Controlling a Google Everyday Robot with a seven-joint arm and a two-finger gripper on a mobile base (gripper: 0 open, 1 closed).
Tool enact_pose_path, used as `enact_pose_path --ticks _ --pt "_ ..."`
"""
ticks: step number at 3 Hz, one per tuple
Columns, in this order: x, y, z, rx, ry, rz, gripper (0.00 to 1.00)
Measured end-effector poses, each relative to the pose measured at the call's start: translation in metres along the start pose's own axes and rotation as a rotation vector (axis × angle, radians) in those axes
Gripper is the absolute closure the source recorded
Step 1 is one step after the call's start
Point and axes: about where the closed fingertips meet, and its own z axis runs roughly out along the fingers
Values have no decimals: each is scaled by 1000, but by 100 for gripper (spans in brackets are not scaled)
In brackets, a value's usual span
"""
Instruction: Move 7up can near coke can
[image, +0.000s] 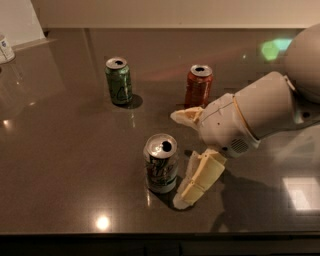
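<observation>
The 7up can, silver-white with green lettering and an open silver top, stands upright near the front middle of the dark table. The coke can, red-orange with a silver top, stands upright behind it to the right. My gripper comes in from the right, just right of the 7up can. It is open: one cream finger reaches down beside the can's right side, the other points left behind the can, in front of the coke can. The can is not between the fingers.
An all-green can stands upright at the back left. A white object sits at the far left edge. My arm's white body fills the right side. The table's front edge runs close below the 7up can.
</observation>
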Motion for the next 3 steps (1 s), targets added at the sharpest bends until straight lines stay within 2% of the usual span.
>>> enact_pose_path --ticks 1,2,3 --pt "-8 8 13 -23 -58 -7 18" --pt "-16 8 22 -30 -97 -17 41" --pt "-22 0 14 0 -105 -7 65"
